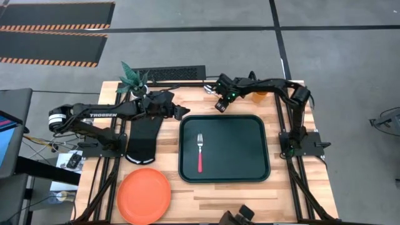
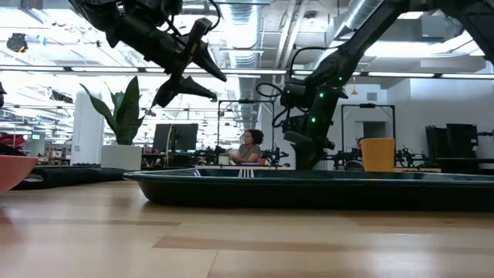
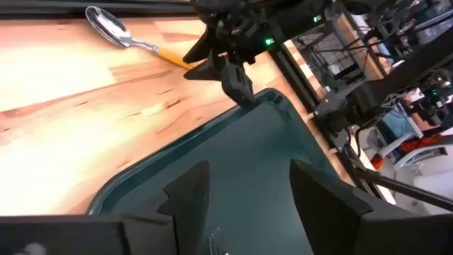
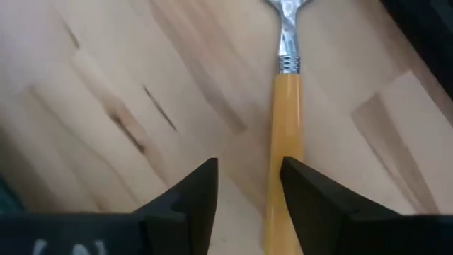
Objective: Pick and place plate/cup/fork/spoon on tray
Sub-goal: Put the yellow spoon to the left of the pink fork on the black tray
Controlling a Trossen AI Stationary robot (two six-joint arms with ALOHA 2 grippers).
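Fork (image 1: 200, 152) lies on the tray (image 1: 250, 169); left gripper (image 1: 182, 112) hovers open and empty at its far-left corner, right gripper (image 4: 248, 188) open over the spoon (image 4: 284, 134) handle.

Orange-red plate (image 1: 144, 195), dark green tray (image 1: 262, 140), red-handled fork (image 1: 200, 152), orange-handled spoon (image 4: 284, 134).

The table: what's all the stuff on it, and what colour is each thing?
tray: one, dark green, middle of the table
fork: one, silver with red handle, lying in the tray
plate: one, orange-red, near edge of table, left of the tray
spoon: one, silver with orange handle, on the wood beyond the tray
cup: one, orange-yellow, far right, off the tray
oven mitt: one, black, left of the tray
plant: one, green, far left
left gripper: open, empty, over the tray's far-left corner
right gripper: open, low over the spoon's handle
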